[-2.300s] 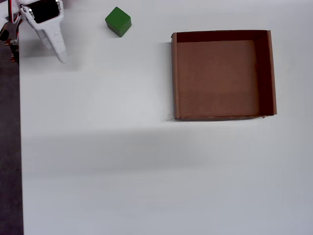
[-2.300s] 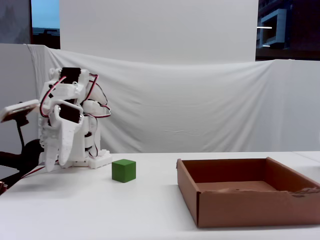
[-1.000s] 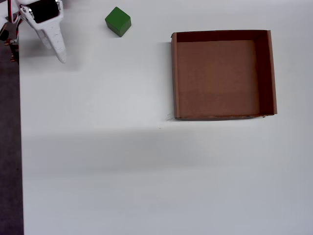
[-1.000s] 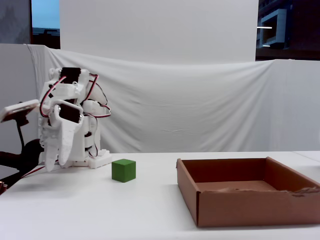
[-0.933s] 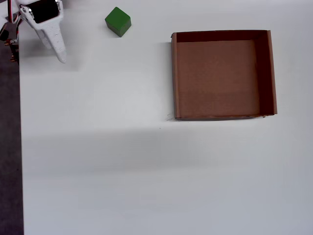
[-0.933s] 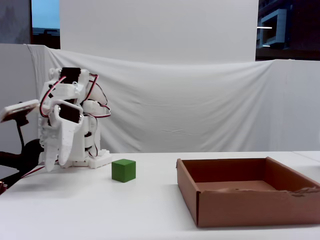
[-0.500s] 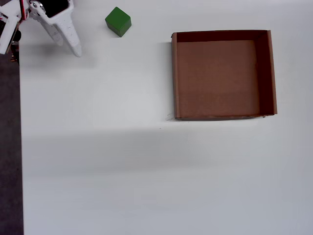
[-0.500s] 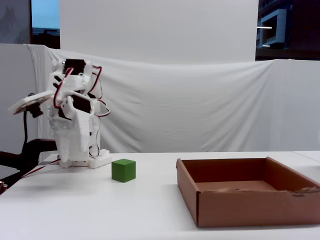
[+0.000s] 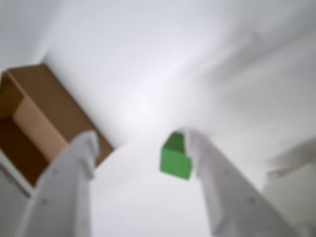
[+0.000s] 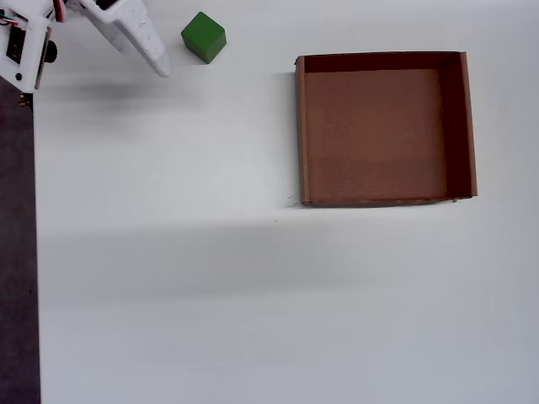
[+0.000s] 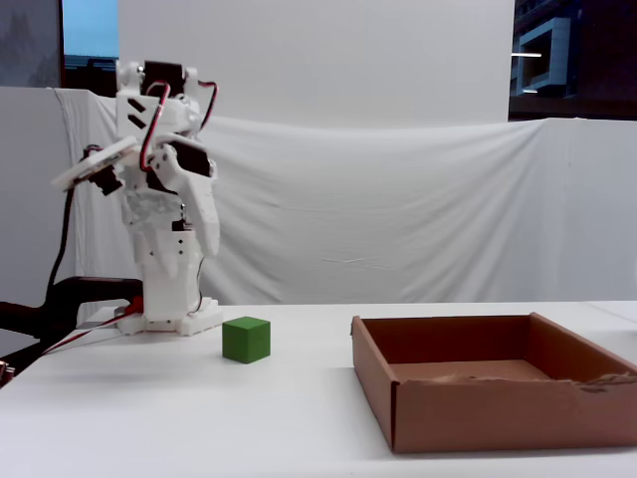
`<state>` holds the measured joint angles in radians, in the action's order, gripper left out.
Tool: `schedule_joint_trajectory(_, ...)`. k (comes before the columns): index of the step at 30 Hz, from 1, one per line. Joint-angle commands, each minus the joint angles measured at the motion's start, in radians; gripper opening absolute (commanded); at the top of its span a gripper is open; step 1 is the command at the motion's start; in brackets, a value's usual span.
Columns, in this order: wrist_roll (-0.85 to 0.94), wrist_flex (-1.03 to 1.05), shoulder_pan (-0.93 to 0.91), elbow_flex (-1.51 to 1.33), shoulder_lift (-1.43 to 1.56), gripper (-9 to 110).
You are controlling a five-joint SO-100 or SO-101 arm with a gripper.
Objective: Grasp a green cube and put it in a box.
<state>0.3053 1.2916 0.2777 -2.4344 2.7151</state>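
Observation:
The green cube (image 10: 203, 36) sits on the white table near the arm's base, well left of the box in the overhead view. It also shows in the fixed view (image 11: 246, 339). The box (image 10: 375, 135) is a shallow brown cardboard tray and is empty; the fixed view shows it at the right (image 11: 478, 413). My gripper (image 9: 140, 140) is open and empty, held above the table. In the wrist view the cube (image 9: 175, 157) appears just inside my right finger (image 9: 217, 177), and the box (image 9: 39, 123) lies behind my left finger. In the fixed view the gripper (image 11: 207, 234) hangs above and left of the cube.
The arm's white base (image 11: 164, 299) stands at the table's back left, with cables beside it. A white cloth backdrop (image 11: 398, 199) hangs behind the table. The table's dark left edge (image 10: 17, 252) shows in the overhead view.

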Motion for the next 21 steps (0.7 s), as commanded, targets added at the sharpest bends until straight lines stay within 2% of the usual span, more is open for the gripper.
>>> schedule_joint_trajectory(1, -0.044, -0.003, 0.046, 0.075, -0.055, 25)
schedule_joint_trajectory(7, -0.081, 0.002, 0.112, 0.084, -0.141, 25)
schedule_joint_trajectory(21, -0.071, -0.003, 0.124, 0.204, -0.446, 25)
